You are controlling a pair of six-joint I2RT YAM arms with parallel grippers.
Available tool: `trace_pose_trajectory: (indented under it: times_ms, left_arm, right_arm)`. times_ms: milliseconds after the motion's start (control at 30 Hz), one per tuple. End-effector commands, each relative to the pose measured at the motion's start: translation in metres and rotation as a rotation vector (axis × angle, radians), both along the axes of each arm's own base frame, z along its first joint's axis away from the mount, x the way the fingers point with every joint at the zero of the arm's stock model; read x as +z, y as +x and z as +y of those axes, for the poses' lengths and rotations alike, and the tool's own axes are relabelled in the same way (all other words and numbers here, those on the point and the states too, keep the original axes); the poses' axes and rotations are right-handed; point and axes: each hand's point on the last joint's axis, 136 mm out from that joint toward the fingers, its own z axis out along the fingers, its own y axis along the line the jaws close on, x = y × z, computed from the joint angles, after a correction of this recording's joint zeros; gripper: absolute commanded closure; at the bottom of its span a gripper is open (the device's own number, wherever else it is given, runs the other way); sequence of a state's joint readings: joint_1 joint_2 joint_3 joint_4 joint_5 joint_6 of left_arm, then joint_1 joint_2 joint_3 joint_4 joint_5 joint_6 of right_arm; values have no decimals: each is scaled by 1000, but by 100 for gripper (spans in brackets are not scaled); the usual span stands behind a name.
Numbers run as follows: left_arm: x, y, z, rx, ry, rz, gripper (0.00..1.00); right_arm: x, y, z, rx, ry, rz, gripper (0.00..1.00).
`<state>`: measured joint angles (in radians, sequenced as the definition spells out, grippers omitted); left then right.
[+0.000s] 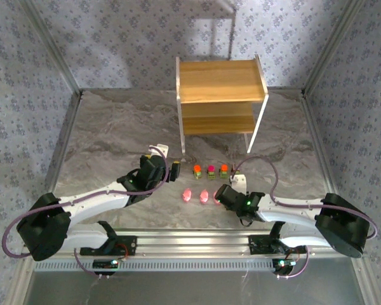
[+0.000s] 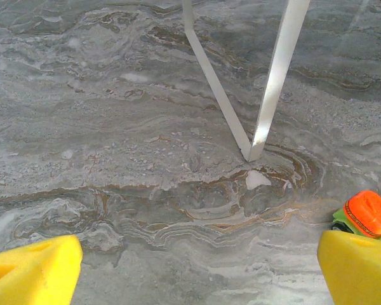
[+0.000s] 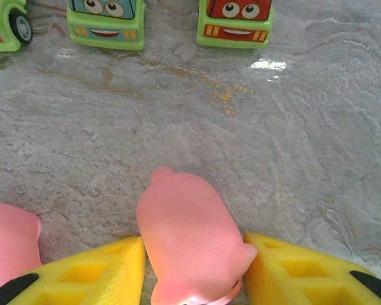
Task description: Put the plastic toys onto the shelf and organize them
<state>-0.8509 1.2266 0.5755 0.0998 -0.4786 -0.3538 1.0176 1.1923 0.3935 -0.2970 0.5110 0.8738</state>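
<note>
The right jaws are grasping one pink toy (image 3: 190, 248), with three more pink toys (image 1: 203, 196) lying to their left and four cars (image 1: 211, 170) sitting in a row ahead. The left jaws are hanging released just beside the orange-topped car (image 2: 368, 215), one shelf (image 1: 222, 79) standing ahead.

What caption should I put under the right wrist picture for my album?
The right tool pinches a pink toy, with three green toy cars lined up ahead.
</note>
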Motion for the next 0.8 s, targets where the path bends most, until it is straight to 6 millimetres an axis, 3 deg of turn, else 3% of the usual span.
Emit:
trace_pose_trajectory:
  times_ms: [0, 500, 767]
  left_arm:
    - [8, 4, -3, 4, -26, 1, 5]
    - [7, 5, -5, 1, -23, 4, 5]
    - [7, 5, -5, 0, -21, 7, 5]
  right_arm:
    - [-4, 2, -13, -57, -23, -35, 54]
    - [-3, 5, -14, -63, -13, -67, 59]
    - [4, 5, -14, -61, -8, -80, 71]
